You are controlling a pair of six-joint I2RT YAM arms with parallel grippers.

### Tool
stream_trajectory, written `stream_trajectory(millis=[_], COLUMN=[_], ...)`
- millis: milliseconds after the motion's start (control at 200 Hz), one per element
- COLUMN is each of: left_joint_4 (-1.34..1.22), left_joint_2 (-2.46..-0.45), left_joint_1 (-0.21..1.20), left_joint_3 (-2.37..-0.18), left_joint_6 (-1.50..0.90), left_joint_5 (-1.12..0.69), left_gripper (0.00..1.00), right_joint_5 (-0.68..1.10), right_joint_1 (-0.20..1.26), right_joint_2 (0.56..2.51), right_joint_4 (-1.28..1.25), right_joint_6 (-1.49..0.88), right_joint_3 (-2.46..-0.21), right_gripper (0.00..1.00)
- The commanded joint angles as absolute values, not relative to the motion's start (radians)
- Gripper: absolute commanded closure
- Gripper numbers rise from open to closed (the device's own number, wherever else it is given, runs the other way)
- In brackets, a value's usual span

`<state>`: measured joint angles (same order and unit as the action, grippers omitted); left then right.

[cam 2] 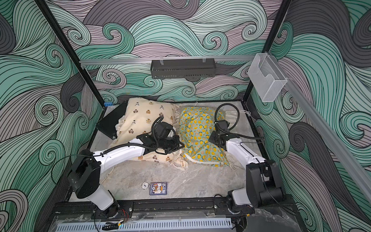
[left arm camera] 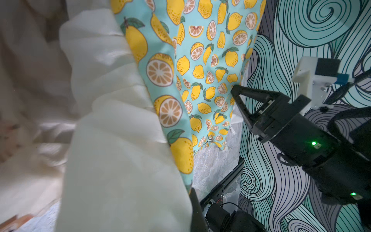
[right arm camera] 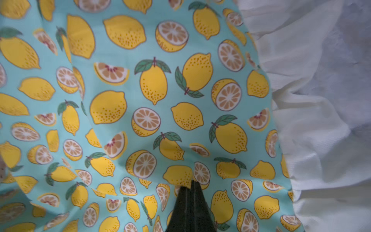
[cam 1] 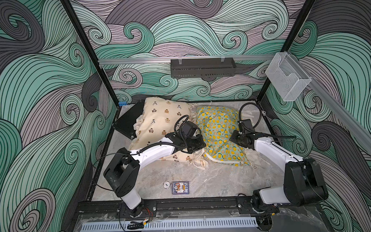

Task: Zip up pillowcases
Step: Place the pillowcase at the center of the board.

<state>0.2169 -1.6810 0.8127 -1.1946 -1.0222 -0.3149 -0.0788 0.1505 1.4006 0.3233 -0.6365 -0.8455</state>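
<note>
Where both top views look down, your bear-print pillowcase point(cam 1: 159, 119) lies at the back of the table point(cam 1: 203, 177), touching the lemon pillowcase point(cam 1: 216, 124); the printed card point(cam 1: 180, 187) is too small to read; in the left wrist view, your left gripper point(left arm camera: 195, 200) sits closed against a cream ruffle point(left arm camera: 112, 120), grip unclear; in the right wrist view, your right gripper point(right arm camera: 190, 186) pinches lemon fabric, jaws together.

Soft, even light falls from above, leaving only faint shadows on the marble tabletop point(cam 1: 203, 175). Up close, my left wrist view blurs the cream ruffle point(left arm camera: 120, 160), and the lemon pillowcase point(right arm camera: 140, 100) smears softly toward my right wrist view's edges.
</note>
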Motion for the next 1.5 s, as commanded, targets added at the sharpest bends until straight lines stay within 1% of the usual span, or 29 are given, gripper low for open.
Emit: stream_trajectory(millis=[0,185,335,430,570,751,801,881,951,1101,1211,1311,1401,1491], left_joint_4=[0.236,0.22,0.198,0.203,0.196,0.159,0.178,0.201,0.199,0.208,0.22,0.223,0.255,0.304], left_joint_2=[-1.732,-1.855,-1.923,-1.947,-1.988,-1.972,-1.961,-1.939,-1.909,-1.842,-1.789,-1.728,-1.668,-1.583], left_joint_1=[0.852,0.914,0.939,0.94,0.94,0.945,0.946,0.948,0.949,0.949,0.948,0.949,0.944,0.94], left_joint_3=[-1.265,-1.377,-1.436,-1.433,-1.407,-1.351,-1.355,-1.348,-1.328,-1.29,-1.258,-1.221,-1.189,-1.162], left_joint_6=[-1.01,-1.026,-1.031,-1.035,-1.045,-1.067,-1.057,-1.048,-1.039,-1.023,-1.014,-1.002,-0.986,-0.936], left_joint_5=[-0.265,-0.256,-0.229,-0.194,-0.197,-0.174,-0.158,-0.134,-0.112,-0.063,-0.028,0.02,0.092,0.188], left_gripper=[1.0,1.0,1.0,1.0,1.0,1.0,1.0,1.0,1.0,0.79,0.69,0.59,0.45,0.26], right_joint_5=[-0.123,-0.172,-0.165,-0.161,-0.166,-0.102,-0.1,-0.087,-0.081,-0.069,-0.074,-0.057,-0.009,0.009], right_joint_1=[0.092,0.025,-0.003,-0.012,-0.021,-0.024,-0.024,-0.026,-0.026,-0.026,-0.026,-0.025,-0.026,-0.024], right_joint_2=[1.375,1.377,1.415,1.448,1.488,1.488,1.473,1.436,1.396,1.299,1.239,1.198,1.178,1.178], right_joint_4=[0.306,0.313,0.313,0.313,0.311,0.274,0.273,0.277,0.282,0.296,0.315,0.336,0.345,0.351], right_joint_6=[-0.655,-0.673,-0.672,-0.666,-0.658,-0.662,-0.667,-0.662,-0.661,-0.641,-0.613,-0.595,-0.577,-0.553], right_joint_3=[-0.892,-0.947,-0.995,-1.014,-1.021,-0.978,-0.967,-0.957,-0.945,-0.921,-0.906,-0.896,-0.878,-0.86], right_gripper=[1.0,1.0,1.0,1.0,1.0,1.0,0.97,0.88,0.82,0.63,0.5,0.41,0.34,0.25])
